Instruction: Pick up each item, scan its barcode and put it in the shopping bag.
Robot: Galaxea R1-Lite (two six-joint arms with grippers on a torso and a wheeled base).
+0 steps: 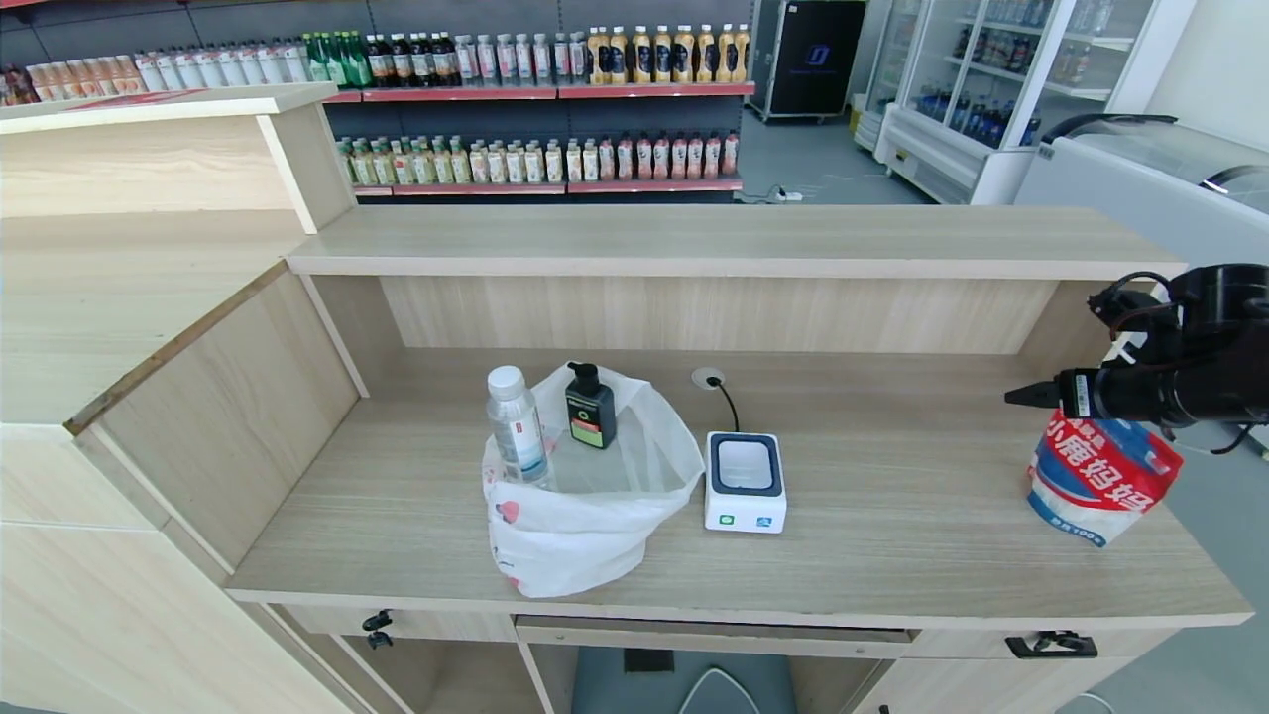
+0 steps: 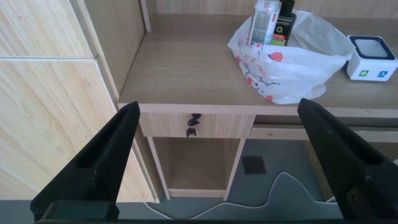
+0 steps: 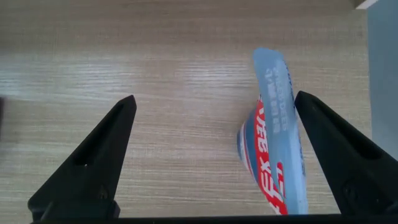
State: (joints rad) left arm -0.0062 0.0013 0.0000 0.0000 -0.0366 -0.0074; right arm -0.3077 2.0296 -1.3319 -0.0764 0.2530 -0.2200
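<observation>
While right hand (image 3: 214,99) gapes, pouch (image 1: 1100,481) standing below

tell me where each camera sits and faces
Head view: on the head, facing down at the counter; right pincer above the pouch.
Left wrist view: low, facing the shopping bag past the open left pincer.
Right wrist view: down on the pouch, its pincer open.
Shared: head and left wrist both show the scanner.
</observation>
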